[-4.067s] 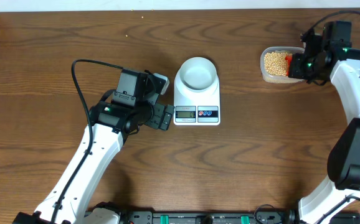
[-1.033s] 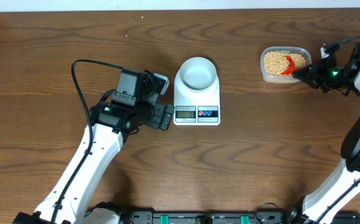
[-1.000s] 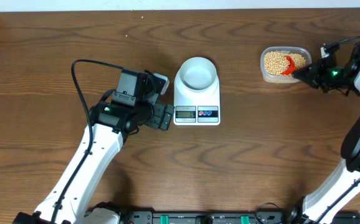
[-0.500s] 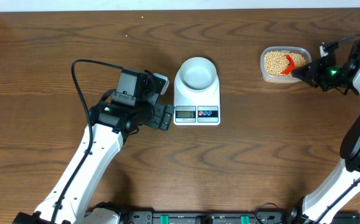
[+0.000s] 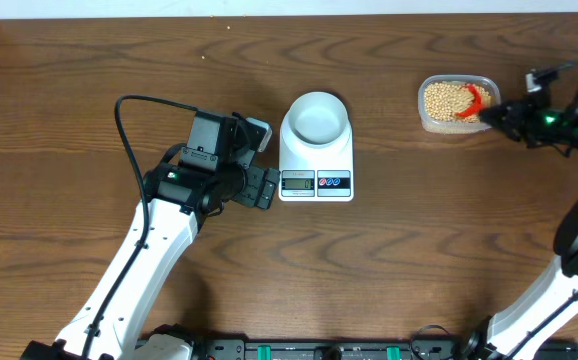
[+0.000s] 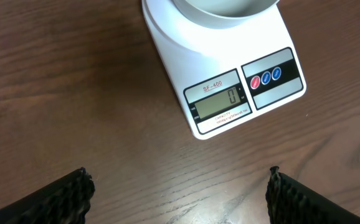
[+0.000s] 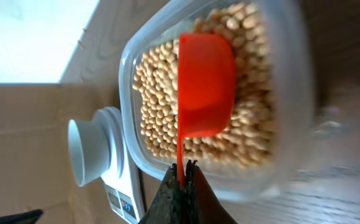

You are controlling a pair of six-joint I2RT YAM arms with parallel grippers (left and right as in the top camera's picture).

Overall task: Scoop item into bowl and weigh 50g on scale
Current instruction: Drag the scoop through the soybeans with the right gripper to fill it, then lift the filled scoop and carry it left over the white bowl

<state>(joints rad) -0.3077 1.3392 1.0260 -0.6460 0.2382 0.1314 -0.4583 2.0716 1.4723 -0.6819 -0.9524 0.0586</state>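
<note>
Tan beans (image 5: 443,98) fill a clear container (image 5: 425,118) at the table's far right. My right gripper (image 5: 493,115) is shut on the thin handle of a red scoop (image 5: 476,99), whose cup lies among the beans. In the right wrist view the scoop (image 7: 205,84) rests on its side in the beans, open side facing left, handle pinched in my gripper (image 7: 181,171). The white bowl (image 5: 316,117) stands empty on the white scale (image 5: 316,181); its display (image 6: 222,104) reads 0. My left gripper (image 6: 180,199) hangs open over bare wood just left of the scale.
The container's rim (image 7: 127,106) sits between my right gripper and the scale (image 7: 121,186). Dark wooden tabletop (image 5: 419,230) stretches around the scale. A black cable (image 5: 124,120) loops from the left arm.
My right gripper has drawn back to the right, dragging the red scoop through the beans toward the container's right end. The left arm has not moved.
</note>
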